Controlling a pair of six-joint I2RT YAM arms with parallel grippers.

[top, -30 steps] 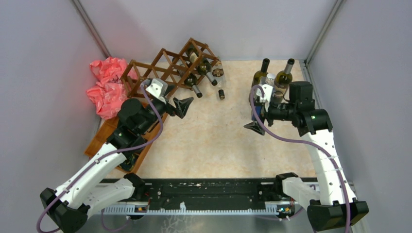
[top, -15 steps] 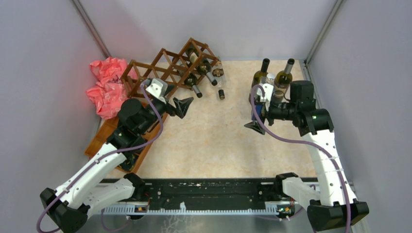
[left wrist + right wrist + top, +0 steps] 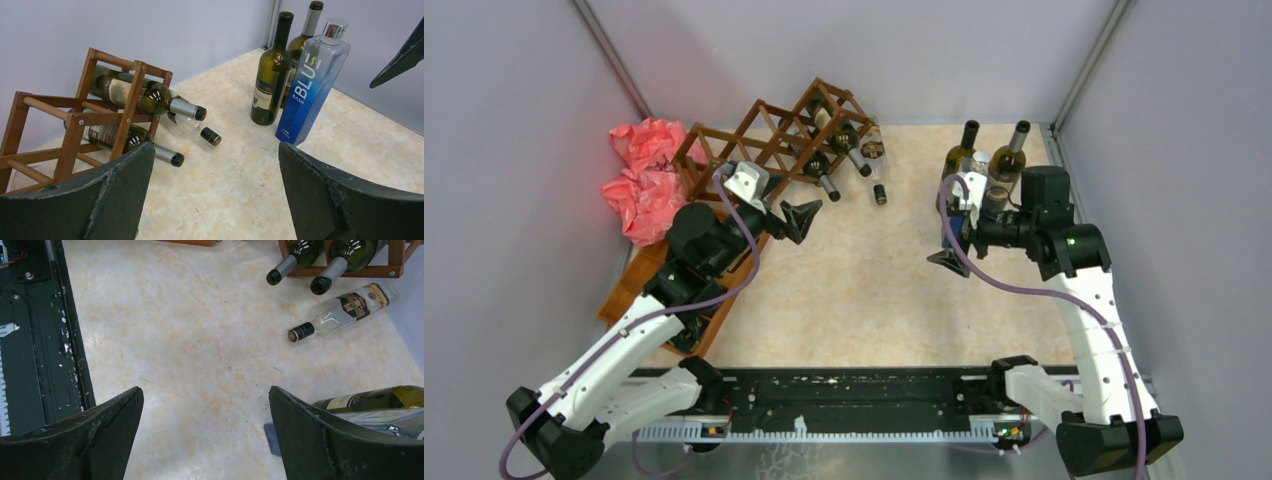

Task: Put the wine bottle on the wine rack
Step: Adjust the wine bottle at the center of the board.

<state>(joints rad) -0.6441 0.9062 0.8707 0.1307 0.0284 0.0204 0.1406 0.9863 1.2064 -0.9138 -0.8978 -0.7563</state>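
Between both pairs of fingers nothing is held: we hang wide open over the table.
Our right gripper is spread over bare tabletop; the wine bottle stands upright just outside 1 finger, toward the far right corner, with a 2nd green bottle and 1 blue bottle close beside it. We judge our right arm the nearer. Our left gripper, equally spread and empty, faces the wine rack at the far left edge: 2 racked bottles show there, 1 clear bottle lying alongside.
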